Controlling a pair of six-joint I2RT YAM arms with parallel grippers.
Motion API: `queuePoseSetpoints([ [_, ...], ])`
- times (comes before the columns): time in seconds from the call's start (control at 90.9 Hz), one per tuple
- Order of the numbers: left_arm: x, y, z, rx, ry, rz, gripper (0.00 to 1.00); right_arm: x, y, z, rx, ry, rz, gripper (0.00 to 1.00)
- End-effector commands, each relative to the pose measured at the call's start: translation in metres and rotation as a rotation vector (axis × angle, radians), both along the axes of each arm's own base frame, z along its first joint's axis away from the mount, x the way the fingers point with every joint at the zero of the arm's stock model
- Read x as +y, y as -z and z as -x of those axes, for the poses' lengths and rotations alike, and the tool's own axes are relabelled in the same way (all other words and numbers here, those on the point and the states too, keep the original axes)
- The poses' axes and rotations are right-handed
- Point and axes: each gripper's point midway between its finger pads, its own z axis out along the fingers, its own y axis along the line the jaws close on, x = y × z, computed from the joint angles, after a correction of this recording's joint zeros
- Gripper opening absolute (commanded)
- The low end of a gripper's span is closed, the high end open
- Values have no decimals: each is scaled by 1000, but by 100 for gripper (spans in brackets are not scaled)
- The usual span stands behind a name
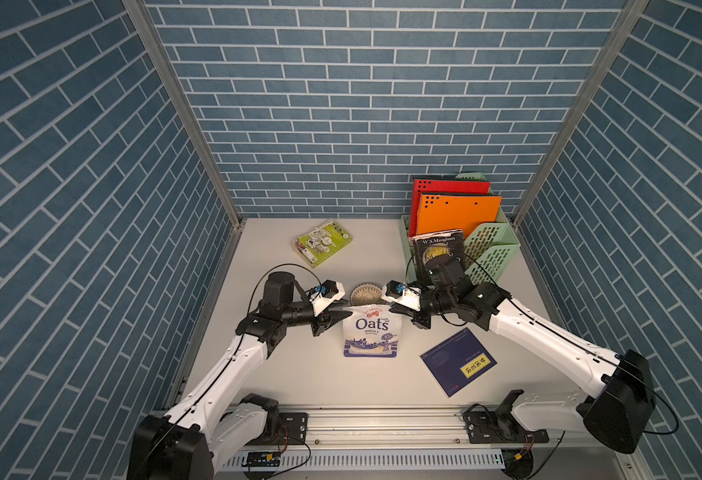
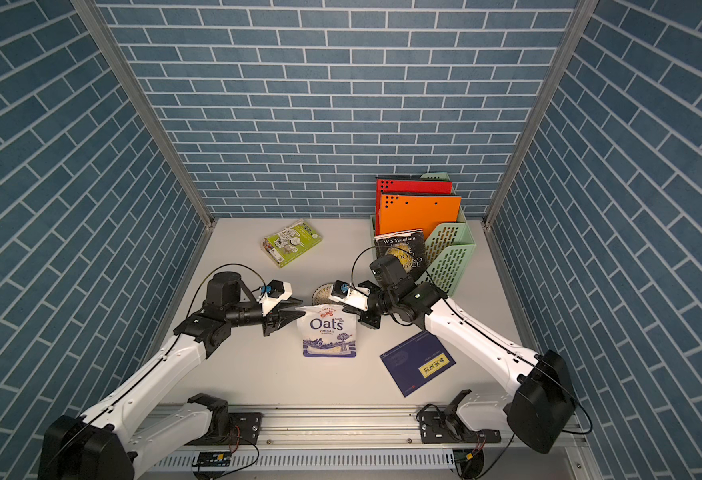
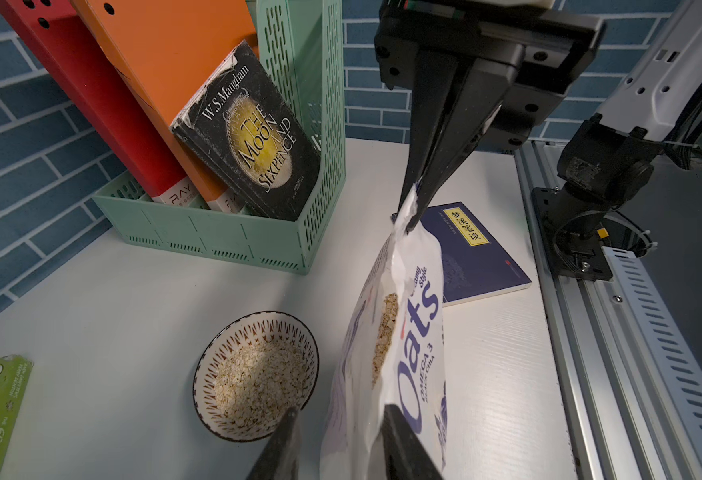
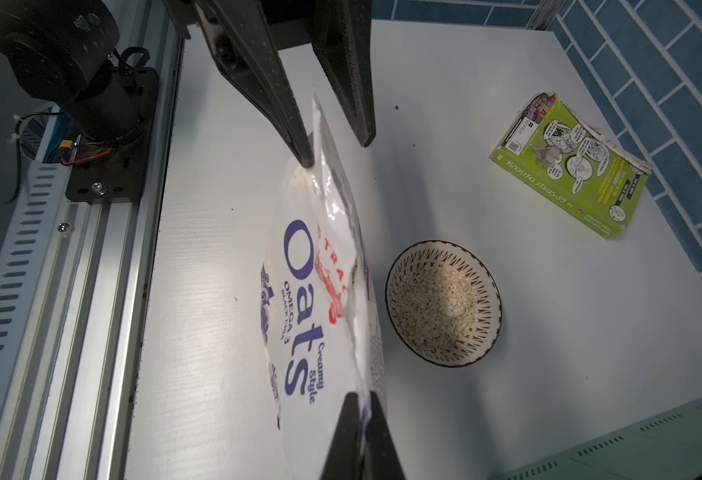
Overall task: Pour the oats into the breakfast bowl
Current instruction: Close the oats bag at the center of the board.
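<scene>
**Pouch**: stands upright at the centre of the bench, with the "Oats" print facing 6 o'clock. The top is open, and flakes show inside the mouth in the left wrist view.

**Bowl**: sits on the bench just beside the pouch, at its 12 o'clock. It holds a layer of oats.

**Right hand**: clenched on the pouch's top corner at 2 o'clock, with both fingers pinched on the film.

**Left hand**: released, at the top corner at 10 o'clock. The fingers are spread with the pouch edge between them. One fingertip touches the film and the other stands clear.

**Surroundings, taken from the pouch:**
- Green book lies flat at 11 o'clock, well apart.
- Blue book lies flat at 4 o'clock, near.
- Rack stands at 1 o'clock.
</scene>
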Motion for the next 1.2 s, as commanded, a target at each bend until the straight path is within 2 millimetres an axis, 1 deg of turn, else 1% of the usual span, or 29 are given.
queuePoseSetpoints([
  [0.0,-13,-15,-1,-43,50,24,35,2,-4,2,1,-18,-22,0],
  [0.077,-19,-13,-1,-32,70,22,30,2,-3,2,2,-18,-21,0],
  [0.165,-22,-13,-1,-25,81,19,20,1,-2,1,2,-14,-17,0],
  [0.264,-21,-11,-1,-30,83,1,8,0,-2,2,0,-11,-15,0],
  [0.352,-20,-11,1,-40,80,-6,1,1,-3,1,1,-9,-18,0],
  [0.418,-20,-11,2,-43,83,-4,0,3,-5,1,-5,-9,-23,13],
  [0.429,-20,-11,3,-43,84,-3,0,3,-5,1,-5,-9,-23,13],
  [0.44,-20,-12,3,-43,84,-2,0,4,-6,0,-6,-7,-24,17],
  [0.506,-20,-12,4,-42,86,2,0,9,-10,0,-18,-4,-36,29],
  [0.594,-20,-12,4,-43,87,3,0,19,-15,2,-35,-17,-49,37],
  [0.649,-20,-12,4,-45,89,3,0,25,-16,3,-43,-27,-50,39],
  [0.715,-21,-12,5,-45,94,8,0,31,-12,3,-40,-35,-43,40],
  [0.88,-22,-13,6,-46,105,19,0,43,-4,-2,-38,-51,-27,39],
  [1.023,-22,-12,7,-42,109,23,0,53,-7,-3,-47,-71,-42,32],
  [1.067,-22,-13,7,-44,110,24,0,54,-9,-3,-50,-75,-48,28],
  [1.1,-22,-13,7,-44,110,24,0,55,-10,-3,-50,-79,-52,22],
  [1.189,-22,-13,7,-43,110,24,0,55,-10,-2,-49,-84,-54,3],
])
